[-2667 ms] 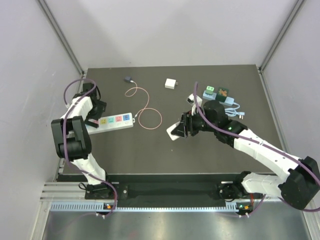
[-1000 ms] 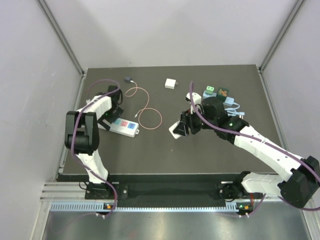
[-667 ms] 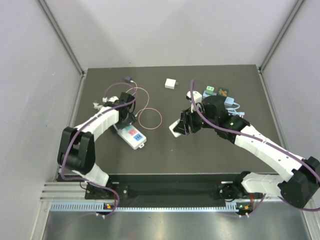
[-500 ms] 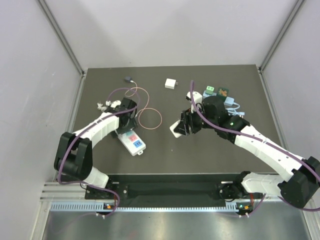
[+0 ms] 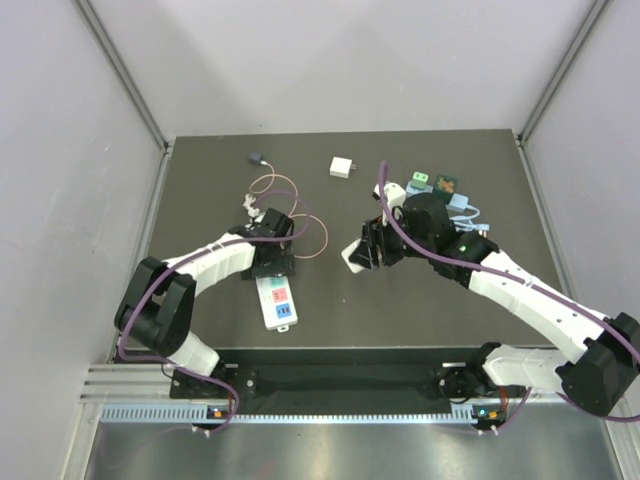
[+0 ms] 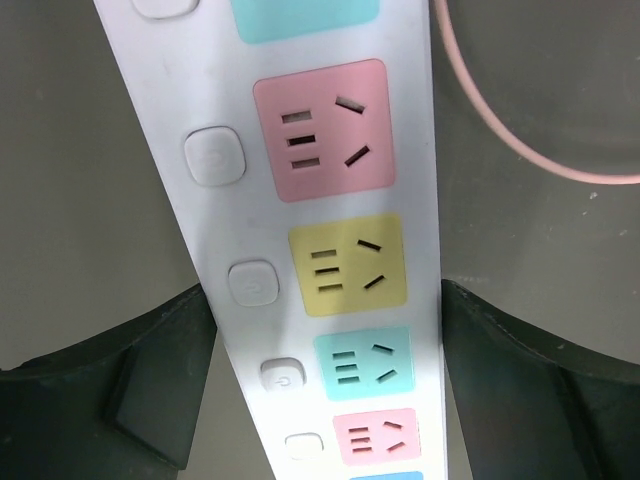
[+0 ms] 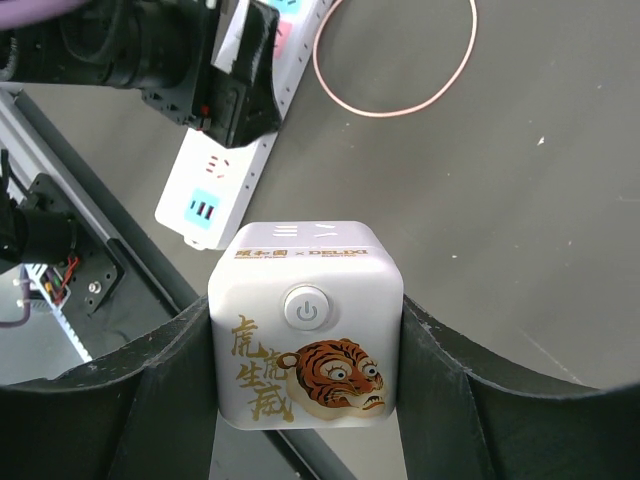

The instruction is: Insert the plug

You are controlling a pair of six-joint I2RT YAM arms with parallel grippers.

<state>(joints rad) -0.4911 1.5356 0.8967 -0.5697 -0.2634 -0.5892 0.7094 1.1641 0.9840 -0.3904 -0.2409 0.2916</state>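
White cube plug (image 7: pixel 310 260), printed with one tiger and bearing one power button, sits clenched in the right gripper (image 7: pixel 305 345) above the middle of the dark table (image 5: pixel 400 320). The left gripper (image 6: pixel 325 295) grasps one long white power strip (image 6: pixel 225 220) across its width, near the near edge, left of centre. Four whole coloured sockets (image 6: pixel 322 130) show: two pink, one yellow, one teal.

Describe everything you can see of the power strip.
The power strip is a long white plastic bar lying flat on the table. Coloured sockets run along it, pink, yellow, teal and blue, each beside a rounded white button; all visible ones are empty. The left gripper has its fingers against both long edges part-way along; the blue end points toward the near edge. The cube plug sits apart, in the right gripper.
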